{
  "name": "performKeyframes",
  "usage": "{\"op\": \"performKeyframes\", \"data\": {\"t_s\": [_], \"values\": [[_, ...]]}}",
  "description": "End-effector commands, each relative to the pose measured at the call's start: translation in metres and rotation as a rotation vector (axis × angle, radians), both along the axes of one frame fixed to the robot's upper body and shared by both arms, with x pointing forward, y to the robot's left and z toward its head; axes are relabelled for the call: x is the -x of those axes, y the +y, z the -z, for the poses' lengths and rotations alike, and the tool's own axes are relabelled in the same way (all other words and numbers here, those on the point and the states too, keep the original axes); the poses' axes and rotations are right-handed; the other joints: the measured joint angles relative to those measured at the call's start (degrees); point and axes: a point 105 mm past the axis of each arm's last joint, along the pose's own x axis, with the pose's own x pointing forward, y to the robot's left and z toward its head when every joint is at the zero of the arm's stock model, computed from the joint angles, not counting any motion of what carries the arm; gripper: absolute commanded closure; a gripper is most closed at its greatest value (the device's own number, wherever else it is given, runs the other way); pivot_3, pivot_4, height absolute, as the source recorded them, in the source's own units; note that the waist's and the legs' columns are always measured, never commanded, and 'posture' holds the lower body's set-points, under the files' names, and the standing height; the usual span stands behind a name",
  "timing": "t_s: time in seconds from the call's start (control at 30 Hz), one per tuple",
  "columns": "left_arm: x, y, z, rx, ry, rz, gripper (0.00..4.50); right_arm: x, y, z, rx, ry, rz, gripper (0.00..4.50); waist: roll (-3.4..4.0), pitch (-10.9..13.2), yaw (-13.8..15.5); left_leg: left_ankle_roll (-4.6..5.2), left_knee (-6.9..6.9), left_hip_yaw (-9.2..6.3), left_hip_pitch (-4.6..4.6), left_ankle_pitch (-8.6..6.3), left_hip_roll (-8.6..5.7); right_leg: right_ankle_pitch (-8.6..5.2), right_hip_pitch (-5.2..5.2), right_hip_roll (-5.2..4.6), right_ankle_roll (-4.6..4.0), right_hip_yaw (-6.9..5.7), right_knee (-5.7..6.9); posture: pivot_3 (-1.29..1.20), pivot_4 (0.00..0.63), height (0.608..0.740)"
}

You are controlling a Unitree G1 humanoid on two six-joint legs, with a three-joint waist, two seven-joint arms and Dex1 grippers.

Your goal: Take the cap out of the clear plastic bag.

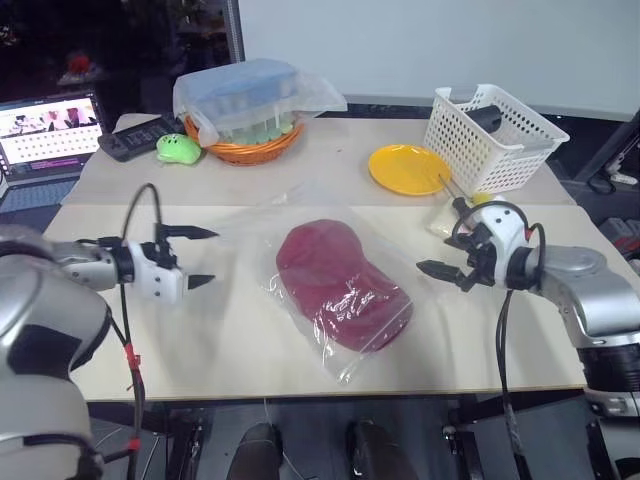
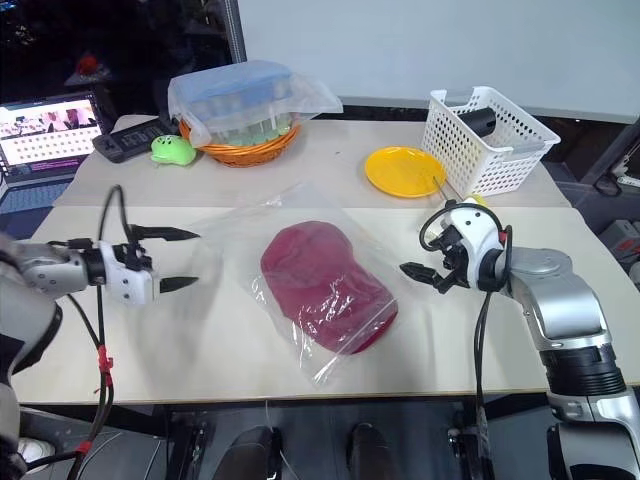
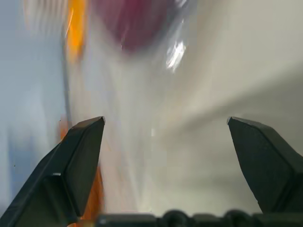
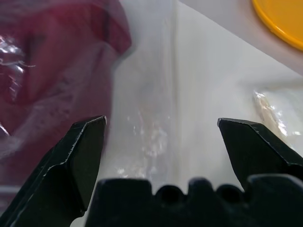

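The left tool and right tool both stand released, grasping nothing, one on each side of the bag, which lies flat mid-tabletop with the cap fully inside. Risk: pinching cap and film together would drag the whole bag. Slick film could slip a single tool, so the cap stays trapped.

surface: pale, two sections | orange basket: far left, holds blue-lidded box under clear wrap | green toy: just beside basket | black remote: beside toy | laptop: far left, screen lit | yellow plate: far right | white basket: beside plate, dark item inside
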Motion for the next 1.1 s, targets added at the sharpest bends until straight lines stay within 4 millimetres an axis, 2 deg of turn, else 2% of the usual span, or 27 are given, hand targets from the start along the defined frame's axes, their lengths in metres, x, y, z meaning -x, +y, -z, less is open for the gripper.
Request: {"op": "performKeyframes", "data": {"t_s": [0.03,0.1,0.2,0.3,0.4,0.53,0.63,0.77,0.9,0.97,1.1], "values": [[-0.014,0.019,-0.015,0.354,0.122,-0.192,0.04,-0.008,0.005,-0.014,0.000,-0.068,-0.035,0.00,0.03,0.0,-0.4,0.01,-0.01,0.07,0.01,-0.02,0.02,0.01,-0.01,-0.03,0.00,0.01,-0.05,0.00,0.150,0.740],[-0.018,0.028,-0.030,0.654,0.318,-0.203,0.04,-0.011,0.009,-0.015,-0.003,-0.070,-0.053,0.00,-0.08,0.0,-0.2,0.01,0.08,-0.03,-0.11,-0.01,0.08,-0.01,-0.04,-0.01,-0.12,-0.13,0.12,0.00,0.150,0.740],[-0.013,0.027,-0.052,0.964,0.577,-0.095,0.04,-0.015,0.015,-0.015,-0.007,-0.071,-0.082,0.00,-0.13,0.1,-0.5,0.01,0.21,-0.10,-0.25,-0.01,0.19,-0.14,-0.12,0.01,-0.28,-0.28,0.21,0.00,0.150,0.740],[-0.004,0.006,-0.056,1.043,0.840,0.062,0.04,-0.019,0.017,-0.018,-0.008,-0.080,-0.091,0.00,-0.13,0.1,-0.9,0.02,0.20,-0.20,-0.28,-0.01,0.15,-0.20,-0.09,0.03,0.05,-0.30,0.24,0.00,0.150,0.740],[-0.007,-0.023,-0.059,1.059,1.026,0.150,0.04,-0.020,0.016,-0.021,-0.009,-0.087,-0.092,0.00,-0.05,0.0,-1.3,0.05,0.17,-0.24,-0.28,-0.03,0.12,-0.23,-0.09,0.02,0.05,-0.31,0.30,0.00,0.150,0.740],[-0.013,-0.067,-0.053,0.968,1.176,0.237,0.04,-0.008,0.000,-0.023,0.012,-0.083,-0.063,0.00,-0.06,0.0,-1.5,0.06,0.19,-0.34,-0.28,-0.02,0.14,-0.23,-0.09,0.05,0.06,-0.39,0.34,0.00,0.150,0.740],[-0.014,-0.090,-0.047,0.860,1.178,0.296,0.04,-0.003,-0.017,-0.026,0.036,-0.089,-0.005,0.00,-0.05,0.0,-2.1,0.06,0.18,-0.34,-0.28,-0.02,0.14,-0.21,-0.09,0.05,0.03,-0.39,0.34,0.00,0.150,0.740],[-0.015,-0.124,-0.050,0.734,1.182,0.387,0.04,0.005,-0.040,-0.029,0.085,-0.096,0.078,0.00,-0.05,0.0,-2.8,0.06,0.17,-0.36,-0.26,-0.03,0.14,-0.16,-0.09,0.06,-0.05,-0.38,0.36,0.00,0.150,0.740],[-0.010,-0.168,-0.043,0.540,1.175,0.499,0.04,0.017,-0.063,-0.022,0.183,-0.068,0.155,0.00,-0.05,0.0,-3.0,0.06,0.18,-0.36,-0.24,-0.03,0.12,-0.19,-0.08,0.06,0.00,-0.35,0.36,0.00,0.150,0.740],[-0.004,-0.192,-0.032,0.427,1.171,0.562,0.04,0.025,-0.063,-0.018,0.181,-0.047,0.160,0.00,-0.01,0.0,-2.9,0.06,0.17,-0.37,-0.23,-0.03,0.11,-0.20,-0.03,0.06,0.01,-0.35,0.36,0.00,0.150,0.740],[0.010,-0.218,-0.008,0.260,1.177,0.650,0.04,0.045,-0.054,-0.005,0.165,0.022,0.129,0.00,0.03,0.0,-3.1,0.06,0.18,-0.36,-0.22,-0.03,0.07,-0.19,-0.04,0.07,0.02,-0.25,0.39,0.00,0.150,0.740]]}}
